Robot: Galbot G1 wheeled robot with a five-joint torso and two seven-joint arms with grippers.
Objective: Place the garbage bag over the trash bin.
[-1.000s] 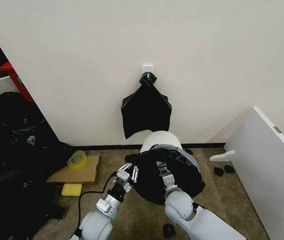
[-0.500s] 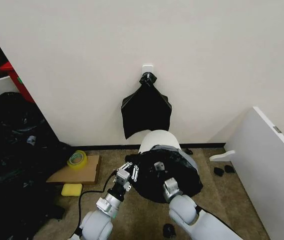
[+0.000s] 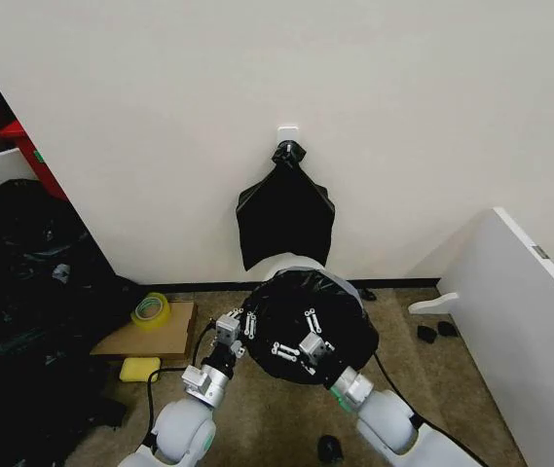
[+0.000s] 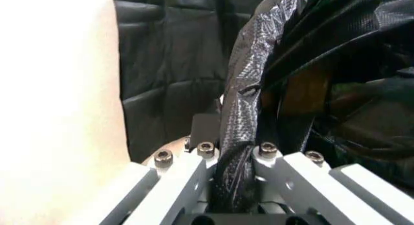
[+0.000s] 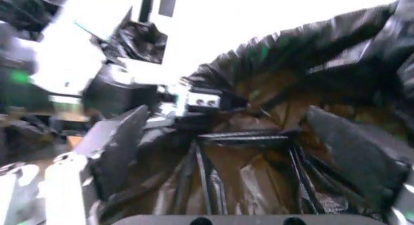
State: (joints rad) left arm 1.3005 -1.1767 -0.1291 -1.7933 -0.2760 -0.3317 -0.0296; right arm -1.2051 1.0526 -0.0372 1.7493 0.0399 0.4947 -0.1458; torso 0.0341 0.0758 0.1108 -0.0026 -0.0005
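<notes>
Stretching over the off-white trash bin (image 3: 301, 265) below the wall hook, the black garbage bag (image 3: 306, 321) hides most of it. Left gripper (image 3: 239, 324) pinches the bag's edge; right gripper (image 3: 297, 348) spreads wide inside it.

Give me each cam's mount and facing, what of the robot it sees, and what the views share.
Head view: on the head, looking forward and down at the trash bin by the wall; both forearms show, left gripper and right gripper at the garbage bag.
Left wrist view: along its fingers, clamped on a bag fold.
Right wrist view: into the bag's open mouth; the left gripper sits opposite.
Shared: the bag.
</notes>
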